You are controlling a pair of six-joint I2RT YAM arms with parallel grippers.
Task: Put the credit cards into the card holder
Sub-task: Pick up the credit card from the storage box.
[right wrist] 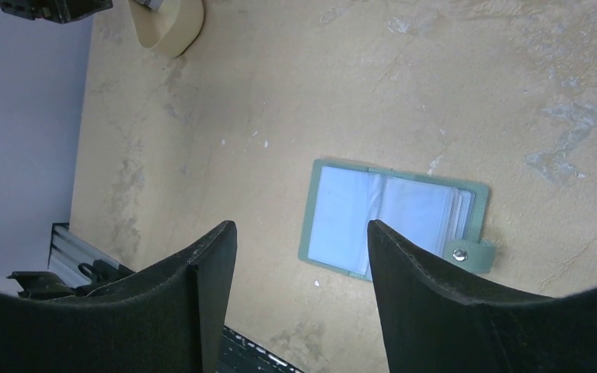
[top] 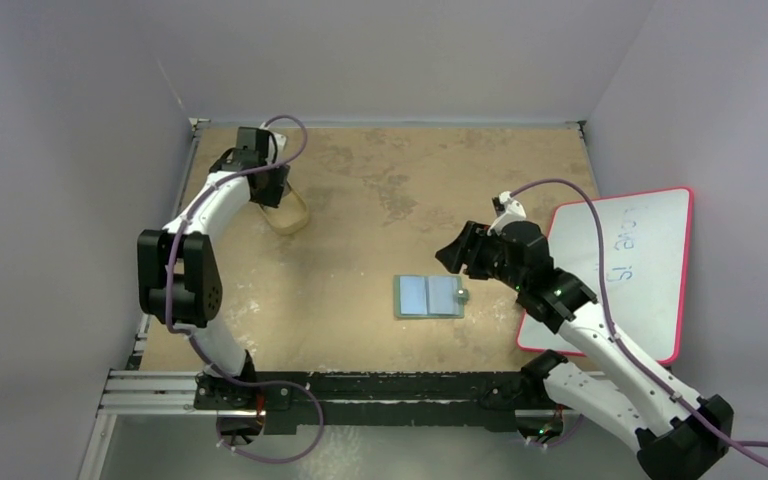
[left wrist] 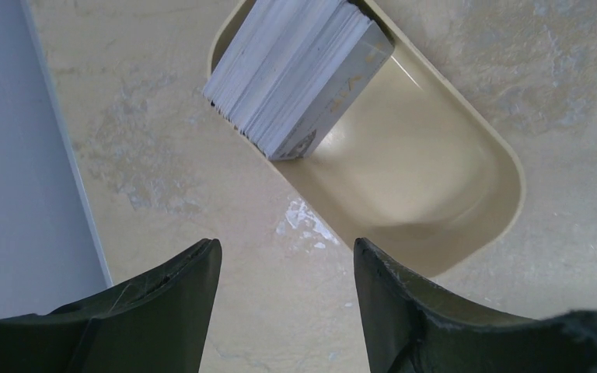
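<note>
Credit cards [left wrist: 295,70] stacked in tray [left wrist: 443,183].

Credit cards [left wrist: 295,70] in tray [left wrist: 443,163], far left; card holder [top: 429,296] centre; whiteboard [top: 650,290] right.

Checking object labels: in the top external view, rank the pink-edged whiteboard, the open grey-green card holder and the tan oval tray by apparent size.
1. Pink-edged whiteboard
2. Open grey-green card holder
3. Tan oval tray, partly hidden under the left arm, so second versus third is unsure.
</note>
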